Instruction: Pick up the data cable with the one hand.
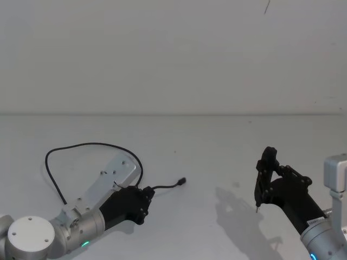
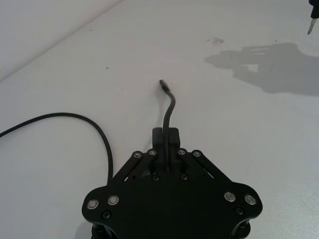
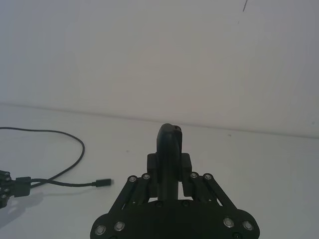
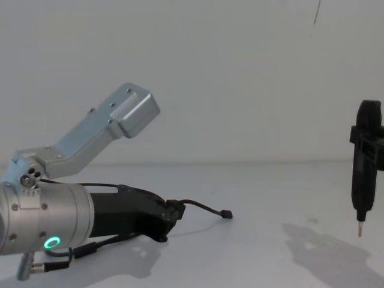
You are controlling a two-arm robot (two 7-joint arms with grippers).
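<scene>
Broadly, the desk (image 1: 217,157) is smooth and bare-looking, so I would expect no snag from it; the risks sit higher up.

The left arm's silver link (image 1: 108,181) stretches over the near left, and a floppy cord lifted beside it could drape across it and drag.

The left gripper (image 1: 147,196) lies low at the near left, clenched on the cord.

The right gripper (image 1: 271,176) hangs at the near right, well apart, clamped on a slim upright tool (image 4: 365,162) whose metal tip hovers above the desk. It threatens nothing unless something swings that way.

The cable (image 1: 81,145) is the real worry. It is pinched close to one end, and most of it runs back past the link in a wide loop lying on the desk at the far left. In a lift, that trailing weight would, I judge, pull backwards through the jaws. The cord is thin and held along a narrow line, so it could slide. A quick rise would whip the loop and make that likelier.

The plug (image 1: 183,181) sits just right of the gripper on a short curved stub. With so little cord on that side, a small slip could free the cable altogether.
</scene>
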